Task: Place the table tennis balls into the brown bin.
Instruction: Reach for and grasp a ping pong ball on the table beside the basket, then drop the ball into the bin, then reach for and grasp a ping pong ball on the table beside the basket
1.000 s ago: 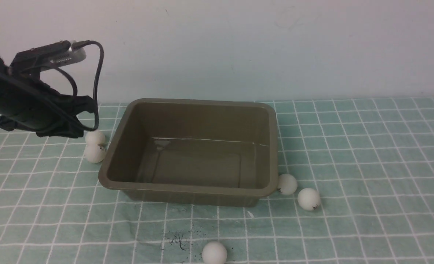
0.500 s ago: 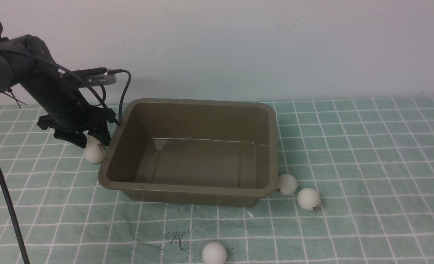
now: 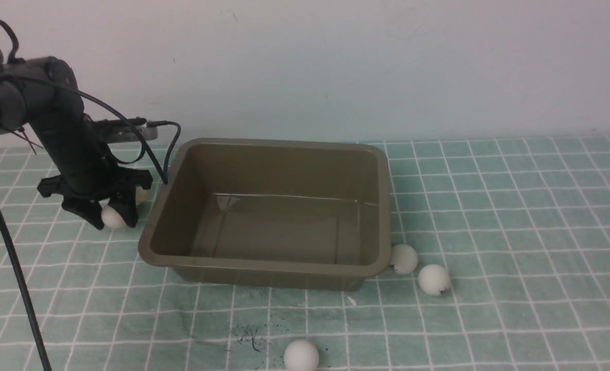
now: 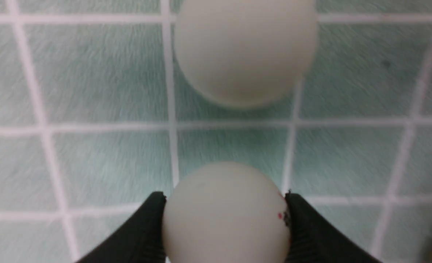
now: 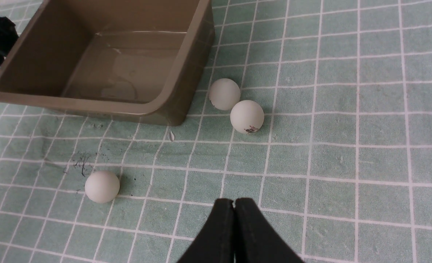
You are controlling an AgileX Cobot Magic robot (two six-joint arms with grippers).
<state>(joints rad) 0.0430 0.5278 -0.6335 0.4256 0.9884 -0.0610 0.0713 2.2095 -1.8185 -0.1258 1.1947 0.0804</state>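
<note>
Pincer [image 4: 226, 219], left, closed round ball [image 4: 226, 215]; pickup in hand. Next: lift above bin [image 3: 279, 265] rim. Right pincer [image 5: 234, 201] shut, holding nothing.

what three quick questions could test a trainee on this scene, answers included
1. Which arm's jaws have a table tennis ball between them?
2. True or false: the brown bin already holds a ball.
3. Fill in the blank: the right gripper's jaws are ____.

Key: 1. the left arm's; 2. false; 3. shut
</note>
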